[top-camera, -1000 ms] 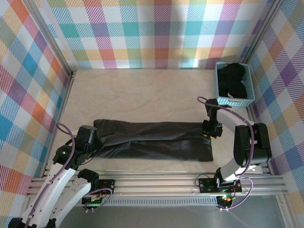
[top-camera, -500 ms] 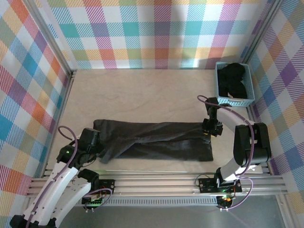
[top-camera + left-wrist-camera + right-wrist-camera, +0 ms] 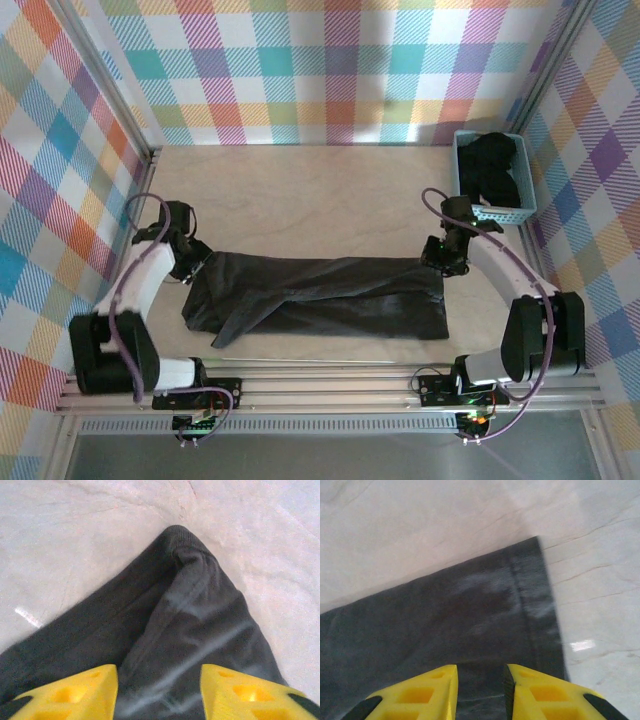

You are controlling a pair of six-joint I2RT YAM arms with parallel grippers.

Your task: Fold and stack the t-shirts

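Pincer (image 3: 480, 672) narrowly parted over t-shirt (image 3: 445, 615) hemmed corner; pale table (image 3: 420, 520) beyond.

A: Body look?
B: Left arm (image 3: 140, 282), right arm (image 3: 496, 264): white links, black joints, purple cable (image 3: 430, 203) looped off each.
A: Business end?
B: Left claw (image 3: 157, 677), right claw (image 3: 480, 672): yellow fingers (image 3: 75, 695), hollow cutouts, black at the back.

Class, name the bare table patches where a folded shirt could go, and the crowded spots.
Free: the table strip between the back wall and the spread t-shirt. Crowded: the basket in the back right corner, and the shirt's ends at the left gripper and right gripper.
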